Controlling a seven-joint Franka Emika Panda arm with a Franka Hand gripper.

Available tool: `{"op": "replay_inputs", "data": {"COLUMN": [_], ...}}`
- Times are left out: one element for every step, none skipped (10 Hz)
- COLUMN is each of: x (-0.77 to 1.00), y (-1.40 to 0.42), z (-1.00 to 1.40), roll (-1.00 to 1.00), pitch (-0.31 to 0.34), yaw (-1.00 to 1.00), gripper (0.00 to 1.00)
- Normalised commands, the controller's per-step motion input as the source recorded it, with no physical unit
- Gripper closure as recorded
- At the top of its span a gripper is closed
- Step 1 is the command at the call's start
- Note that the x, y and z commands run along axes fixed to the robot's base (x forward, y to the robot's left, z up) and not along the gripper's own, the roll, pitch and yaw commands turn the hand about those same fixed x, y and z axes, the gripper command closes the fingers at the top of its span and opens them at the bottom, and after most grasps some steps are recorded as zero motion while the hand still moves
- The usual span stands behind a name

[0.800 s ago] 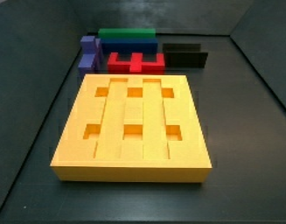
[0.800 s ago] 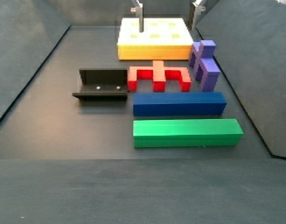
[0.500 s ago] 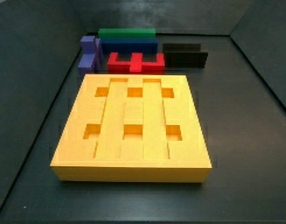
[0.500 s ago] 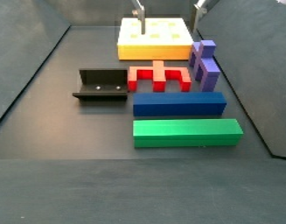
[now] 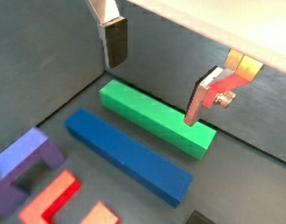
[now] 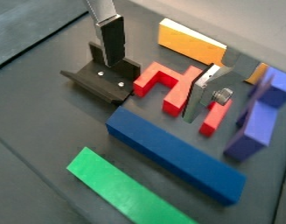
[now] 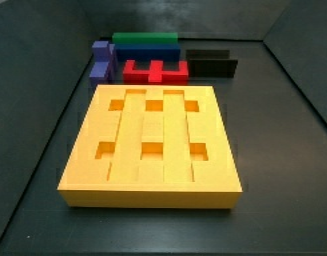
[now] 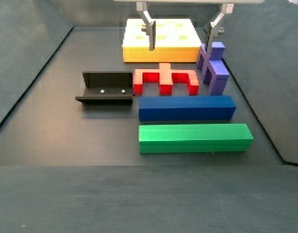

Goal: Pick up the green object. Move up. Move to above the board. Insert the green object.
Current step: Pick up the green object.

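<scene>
The green object (image 8: 195, 138) is a long bar lying flat on the floor beside the blue bar (image 8: 187, 109); it also shows in both wrist views (image 5: 156, 118) (image 6: 122, 188) and far back in a side view (image 7: 146, 39). The yellow-orange board (image 7: 152, 135) (image 8: 163, 41) lies flat at the other end of the row. My gripper (image 8: 180, 27) hangs open in the air high above the blue bar, close to the green object. Nothing is between its fingers (image 5: 115, 39) (image 6: 110, 39). The gripper is out of the frame in the side view that looks over the board.
A red notched block (image 6: 169, 86) and a purple block (image 8: 214, 68) lie between the board and the blue bar (image 5: 128, 162). The dark fixture (image 8: 105, 88) (image 6: 104, 79) stands beside the red block. Grey walls close in the floor on the sides.
The gripper has come down and forward toward the green bar, still open. The pieces have not moved.
</scene>
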Motion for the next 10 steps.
{"op": "replay_inputs", "data": {"x": [0.06, 0.07, 0.09, 0.10, 0.07, 0.06, 0.05, 0.03, 0.01, 0.01], "y": [0.20, 0.13, 0.11, 0.18, 0.19, 0.21, 0.22, 0.24, 0.27, 0.30], "z": [0.00, 0.00, 0.00, 0.00, 0.00, -0.02, -0.02, -0.04, -0.06, -0.07], "roll": [-0.10, -0.07, -0.08, -0.03, 0.00, -0.01, -0.02, 0.00, 0.00, 0.00], "pitch": [0.000, 0.000, 0.000, 0.000, 0.000, 0.000, 0.000, 0.026, 0.039, 0.037], "yaw": [-0.71, -0.80, -0.82, -0.80, -0.81, -0.79, -0.77, -0.77, -0.74, -0.71], "gripper": [0.00, 0.00, 0.00, 0.00, 0.00, 0.00, 0.00, 0.00, 0.00, 0.00]}}
